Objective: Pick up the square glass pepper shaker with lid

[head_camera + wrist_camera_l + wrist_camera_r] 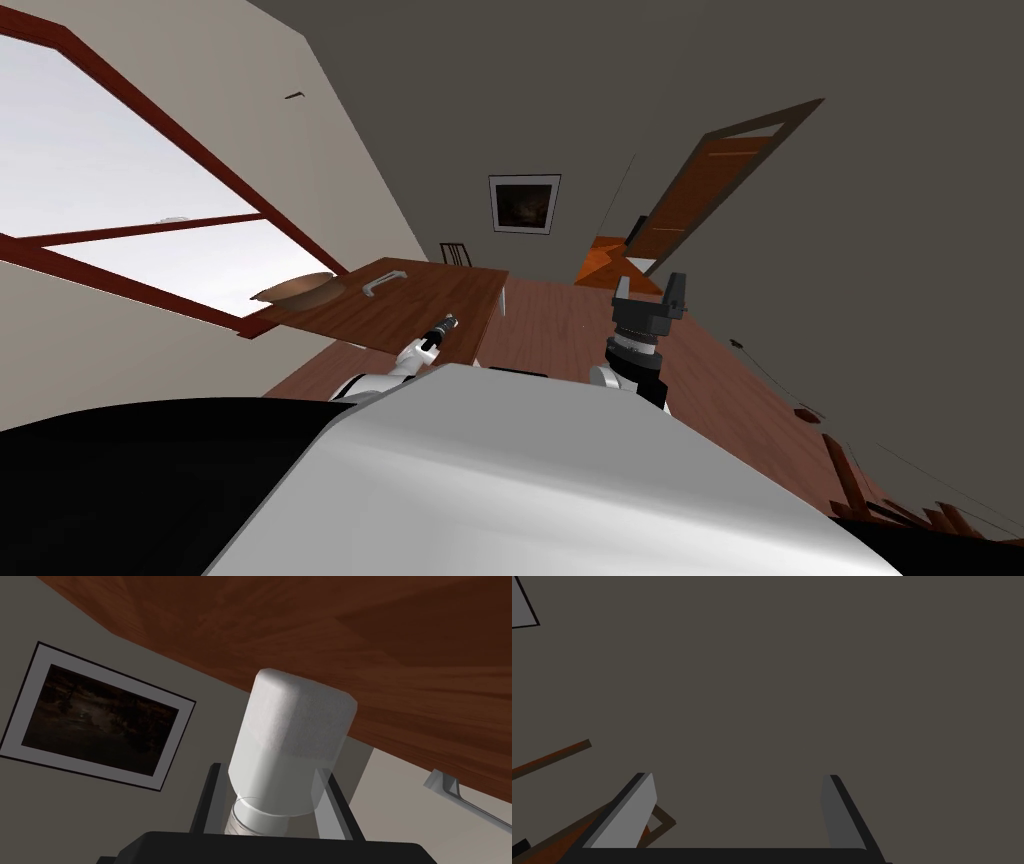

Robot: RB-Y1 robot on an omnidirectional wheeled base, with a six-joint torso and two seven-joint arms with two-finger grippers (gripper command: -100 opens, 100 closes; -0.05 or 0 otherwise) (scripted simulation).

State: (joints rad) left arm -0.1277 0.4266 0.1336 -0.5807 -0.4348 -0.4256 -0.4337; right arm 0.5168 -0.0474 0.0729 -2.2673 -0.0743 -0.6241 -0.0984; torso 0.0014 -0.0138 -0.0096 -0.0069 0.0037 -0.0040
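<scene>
Brown table [420,300], pepper shaker [292,746] in grip of left pincer [272,771].

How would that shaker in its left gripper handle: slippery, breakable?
Probably slippery: the pepper shaker has a smooth clear body where the left gripper pinches it. Likely breakable if dropped, since it looks like glass. Its flattened sides should resist rolling.

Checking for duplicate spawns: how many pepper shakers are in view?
1. The shaker is gripped in the left gripper, by the brown table. Another could be hidden behind the bowl at that table's far end.
</scene>
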